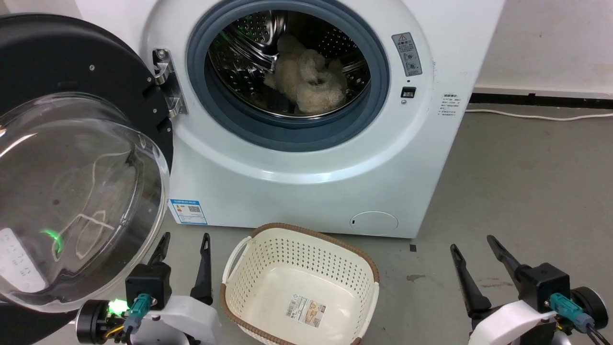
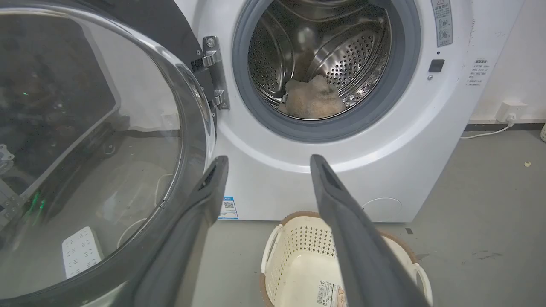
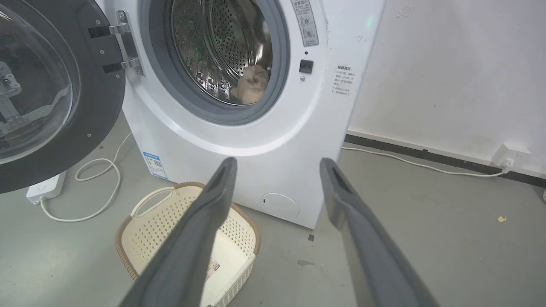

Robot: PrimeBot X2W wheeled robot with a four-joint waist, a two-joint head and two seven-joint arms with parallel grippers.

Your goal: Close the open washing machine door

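The washing machine door (image 1: pixel 72 158) stands swung wide open at the left, a round black door with a bulging clear glass bowl, hinged by a metal hinge (image 1: pixel 167 81) to the white machine. It also shows in the left wrist view as the door (image 2: pixel 85 140) and in the right wrist view as the door (image 3: pixel 47 89). My left gripper (image 1: pixel 186 240) is open, low beside the door's lower right rim, its fingers spread with nothing between them. My right gripper (image 1: pixel 474 243) is open over the floor at the lower right, far from the door.
The steel drum (image 1: pixel 287 67) holds a beige fluffy bundle (image 1: pixel 311 81). A cream perforated basket (image 1: pixel 268 292) stands on the grey floor before the machine, between my grippers. A white power strip (image 3: pixel 45 189) and cable (image 3: pixel 102 179) lie under the door. A wall is at the right.
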